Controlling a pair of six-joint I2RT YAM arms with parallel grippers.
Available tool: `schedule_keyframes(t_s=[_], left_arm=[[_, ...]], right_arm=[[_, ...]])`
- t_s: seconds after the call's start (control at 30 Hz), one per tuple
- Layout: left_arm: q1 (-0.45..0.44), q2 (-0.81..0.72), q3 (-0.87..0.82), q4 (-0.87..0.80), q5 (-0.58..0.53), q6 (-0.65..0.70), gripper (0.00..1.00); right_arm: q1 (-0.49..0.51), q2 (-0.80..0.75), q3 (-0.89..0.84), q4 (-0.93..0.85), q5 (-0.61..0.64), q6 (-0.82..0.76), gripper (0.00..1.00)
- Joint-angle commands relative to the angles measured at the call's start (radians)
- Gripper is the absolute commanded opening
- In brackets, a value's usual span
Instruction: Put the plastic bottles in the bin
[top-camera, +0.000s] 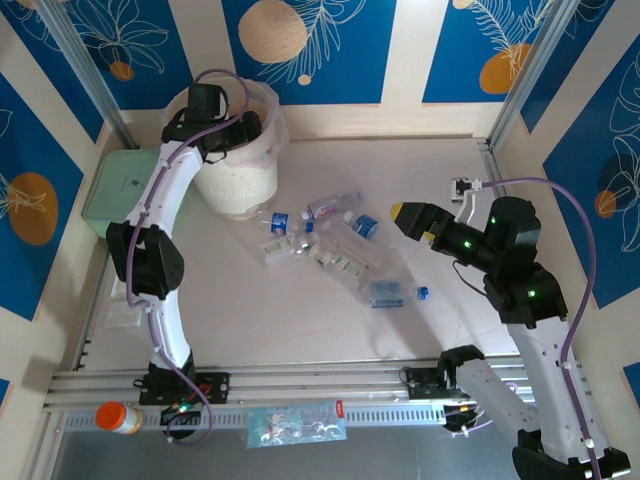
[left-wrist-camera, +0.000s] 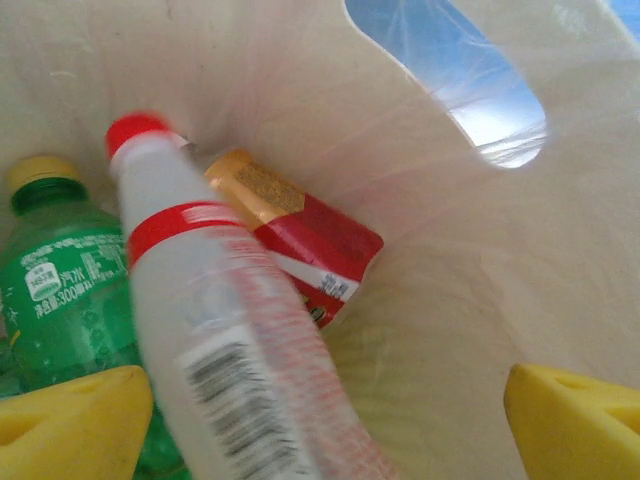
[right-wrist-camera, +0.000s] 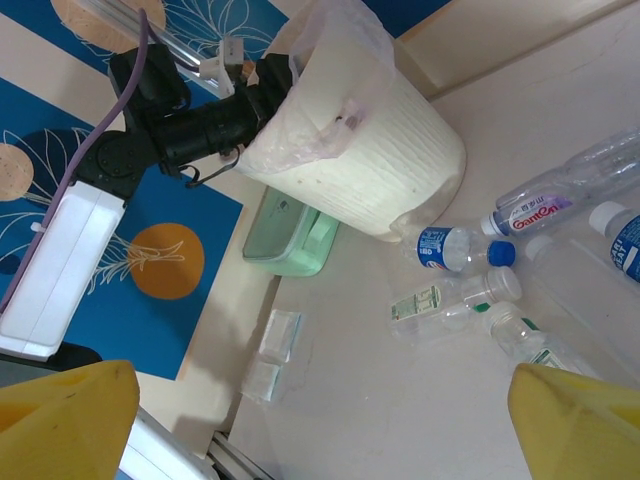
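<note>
Orange-capped jar (top-camera: 120, 417) lies beyond the pale surface's (top-camera: 300, 330) near-left corner; plastic bottles (top-camera: 335, 240) litter its middle. Left gripper (left-wrist-camera: 320, 430), jaws spread wide, hangs over the far-left bin (top-camera: 240, 185); right gripper (right-wrist-camera: 320, 420) gapes empty amid blue walls (top-camera: 330, 50).

The bin (right-wrist-camera: 372, 160) is seen as matt, finely ribbed cream plastic, lined with thin translucent film (right-wrist-camera: 330, 40); the bottles (right-wrist-camera: 455, 248) are glossy clear plastic.

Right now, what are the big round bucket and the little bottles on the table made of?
The bin looks like cream plastic, matte, with fine ribbed lines on its wall. The liner bag over its rim seems thin see-through plastic film, since it crinkles. The bottles on the table look like clear, glossy plastic: the surface beneath shows through them. Their caps look like solid coloured plastic.
</note>
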Motion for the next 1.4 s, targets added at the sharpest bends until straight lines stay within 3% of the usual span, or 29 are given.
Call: schedule_keyframes(t_s=[0.0,0.27,0.57,0.67,0.9,1.1,1.23,1.37], left_arm=[[0.006,-0.084,0.012,-0.008,-0.023,0.010,0.93],[0.003,-0.219,-0.021,-0.002,-0.006,0.008,0.95],[-0.030,-0.507,-0.355,0.120,0.046,-0.027,0.93],[-0.077,-0.587,-0.439,0.128,0.073,-0.030,0.92],[-0.295,-0.754,-0.656,0.116,0.057,-0.001,0.91],[-0.357,-0.885,-0.847,0.127,0.174,-0.047,0.91],[-0.357,-0.965,-0.949,0.125,0.188,-0.065,0.92],[-0.357,-1.014,-1.004,0.134,0.184,-0.071,0.93]], right_arm=[[-0.005,-0.005,0.021,-0.008,-0.019,-0.019,0.95],[-0.008,-0.006,0.033,-0.013,-0.008,-0.031,0.94],[-0.016,0.003,0.022,-0.045,0.015,-0.020,0.91],[-0.013,0.017,0.030,-0.076,0.024,-0.034,0.89],[0.008,0.111,0.099,-0.299,0.159,-0.051,0.82],[0.020,0.208,0.112,-0.516,0.151,-0.007,0.89],[0.004,0.196,-0.009,-0.547,0.196,0.152,0.92],[-0.016,0.185,-0.114,-0.618,0.366,0.390,0.86]])
